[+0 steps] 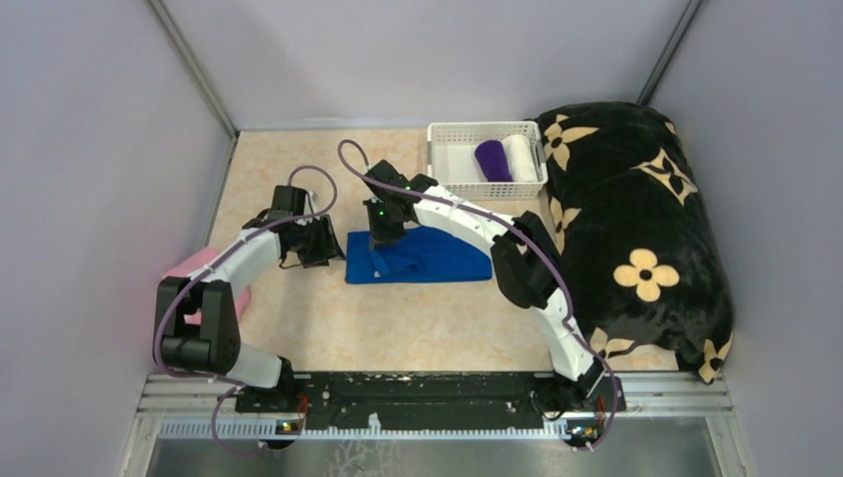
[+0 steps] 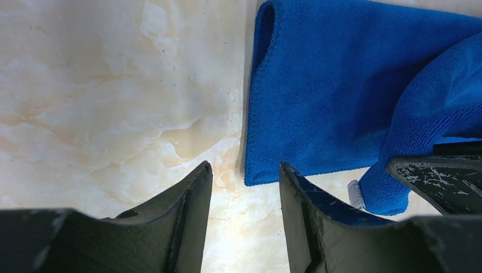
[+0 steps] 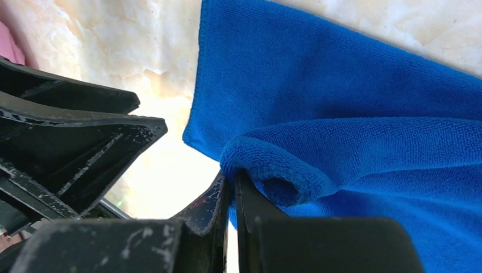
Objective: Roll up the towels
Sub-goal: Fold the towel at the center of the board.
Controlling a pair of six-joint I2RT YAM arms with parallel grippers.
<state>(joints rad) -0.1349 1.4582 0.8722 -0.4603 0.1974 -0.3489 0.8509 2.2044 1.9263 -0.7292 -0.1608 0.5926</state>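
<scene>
The bright blue towel (image 1: 427,256) lies on the marble tabletop with its left end folded up and over. My right gripper (image 1: 382,238) is shut on that lifted end; in the right wrist view its jaws (image 3: 233,183) pinch the curled edge of the blue towel (image 3: 341,102). My left gripper (image 1: 320,243) is open and empty just left of the towel; in the left wrist view (image 2: 244,176) the towel's corner (image 2: 329,85) lies just beyond its fingertips. The dark purple towel (image 1: 492,160) and cream-white towel (image 1: 519,157) lie rolled in the white basket (image 1: 442,159).
The big black flowered blanket (image 1: 636,229) fills the right side, touching the basket. A pink object (image 1: 194,268) sits at the left edge beside the left arm. Grey walls enclose the table on three sides.
</scene>
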